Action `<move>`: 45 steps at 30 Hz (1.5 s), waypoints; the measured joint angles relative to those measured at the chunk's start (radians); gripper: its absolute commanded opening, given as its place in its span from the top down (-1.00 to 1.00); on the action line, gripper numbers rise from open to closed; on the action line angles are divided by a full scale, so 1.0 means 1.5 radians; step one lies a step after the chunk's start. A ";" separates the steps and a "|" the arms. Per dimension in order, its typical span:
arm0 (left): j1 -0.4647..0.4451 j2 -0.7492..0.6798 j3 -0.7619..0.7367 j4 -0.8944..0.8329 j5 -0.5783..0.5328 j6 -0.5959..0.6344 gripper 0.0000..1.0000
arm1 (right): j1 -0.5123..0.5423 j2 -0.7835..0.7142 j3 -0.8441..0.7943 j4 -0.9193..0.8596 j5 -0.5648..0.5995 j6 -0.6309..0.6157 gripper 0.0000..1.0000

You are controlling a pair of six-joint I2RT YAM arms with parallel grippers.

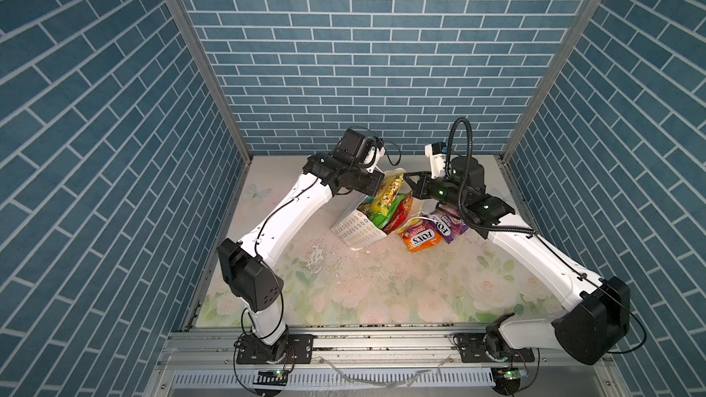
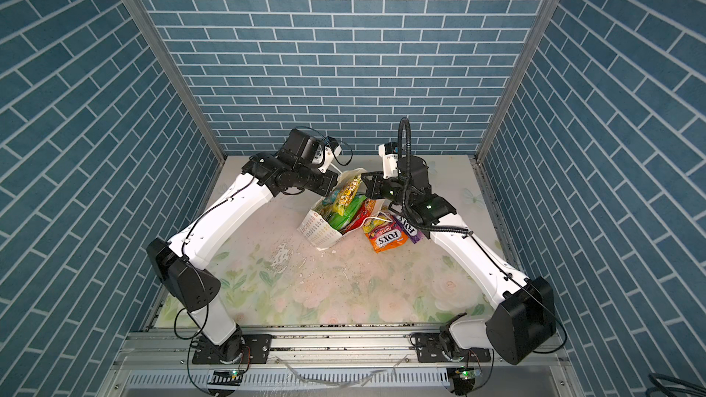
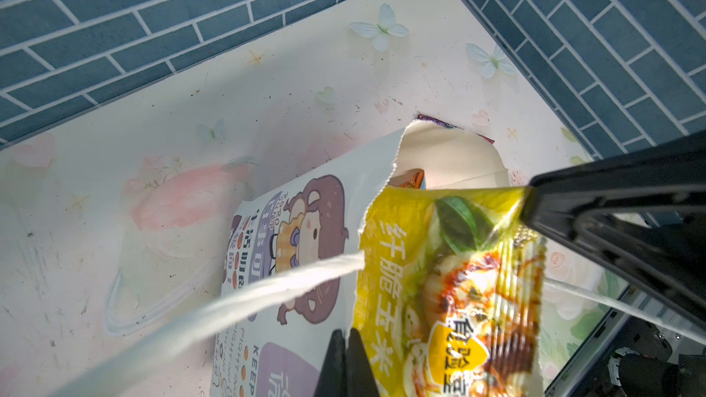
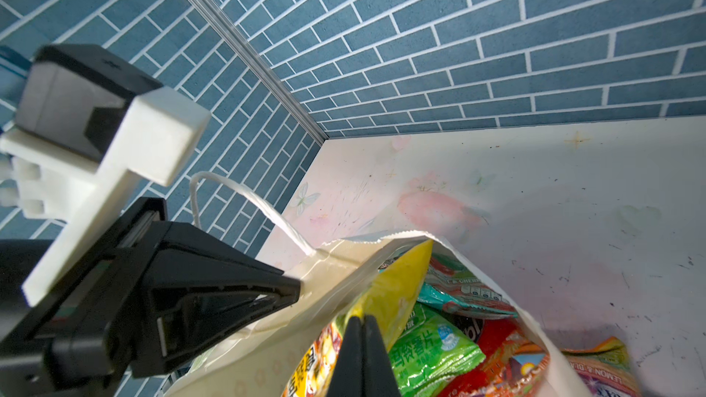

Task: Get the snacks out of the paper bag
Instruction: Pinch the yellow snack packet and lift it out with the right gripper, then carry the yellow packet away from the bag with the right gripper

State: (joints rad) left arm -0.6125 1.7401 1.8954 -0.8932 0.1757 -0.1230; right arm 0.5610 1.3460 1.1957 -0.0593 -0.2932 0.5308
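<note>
The white paper bag [image 1: 355,231] [image 2: 320,231] leans on the floral table, mouth open toward the right arm. My left gripper [image 3: 345,341] [image 1: 382,179] is shut on the bag's rim, beside its cartoon face [image 3: 305,238]. My right gripper [image 4: 361,324] [image 1: 406,177] is shut on the top corner of a yellow snack packet [image 3: 439,261] [image 4: 397,292] that sticks out of the mouth. Green [image 4: 431,349], teal [image 4: 458,294] and red [image 4: 493,337] packets lie inside. An orange FOX'S packet [image 1: 418,239] and a purple one [image 1: 450,227] lie on the table outside the bag.
Blue brick walls [image 1: 344,70] close the back and both sides. One white cord handle [image 3: 229,307] loops past my left jaws. Paper scraps [image 1: 317,257] litter the table in front of the bag. A metal rail [image 1: 382,341] runs along the front.
</note>
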 measured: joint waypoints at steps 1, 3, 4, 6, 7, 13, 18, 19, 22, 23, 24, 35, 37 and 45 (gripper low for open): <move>0.000 -0.003 -0.003 0.002 0.000 0.000 1.00 | -0.002 -0.001 0.000 -0.001 -0.003 -0.006 1.00; 0.000 -0.007 -0.008 0.003 0.000 0.000 1.00 | -0.004 -0.004 0.000 -0.005 -0.009 -0.016 1.00; 0.000 -0.008 -0.008 0.003 0.000 0.000 1.00 | -0.005 -0.007 0.001 -0.010 -0.014 -0.024 1.00; 0.000 -0.008 -0.009 0.006 0.000 0.000 1.00 | -0.009 -0.014 0.004 -0.020 -0.024 -0.037 1.00; 0.000 -0.008 -0.009 0.006 0.000 0.000 1.00 | -0.012 -0.020 0.005 -0.024 -0.032 -0.046 1.00; 0.000 -0.008 -0.009 0.006 0.000 0.000 1.00 | -0.031 -0.046 0.033 -0.042 -0.089 -0.077 1.00; 0.000 -0.008 -0.009 0.006 -0.003 0.000 1.00 | -0.053 -0.067 0.036 -0.048 -0.145 -0.086 1.00; 0.000 -0.008 -0.009 0.006 -0.003 0.000 1.00 | -0.057 -0.070 0.036 -0.050 -0.155 -0.088 1.00; 0.001 -0.008 -0.009 0.006 -0.006 0.000 1.00 | -0.074 -0.083 0.036 -0.056 -0.178 -0.091 1.00; 0.001 -0.008 -0.009 0.006 -0.006 0.000 1.00 | -0.080 -0.088 0.036 -0.056 -0.182 -0.091 1.00; 0.001 -0.008 -0.009 0.006 -0.007 0.000 1.00 | -0.087 -0.095 0.036 -0.056 -0.188 -0.091 1.00; 0.003 -0.008 -0.009 0.006 -0.007 0.001 1.00 | -0.141 -0.166 0.020 -0.019 -0.188 -0.090 1.00; 0.004 -0.008 -0.009 0.006 -0.008 0.001 1.00 | -0.151 -0.173 0.014 -0.020 -0.174 -0.090 1.00; 0.004 -0.008 -0.009 0.006 -0.017 0.008 1.00 | -0.200 -0.196 -0.002 -0.022 -0.064 -0.090 1.00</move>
State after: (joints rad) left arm -0.6064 1.7279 1.8824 -0.8841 0.1497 -0.1116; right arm 0.2611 1.0523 1.1927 -0.0921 -0.3893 0.3965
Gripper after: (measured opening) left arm 0.042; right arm 0.041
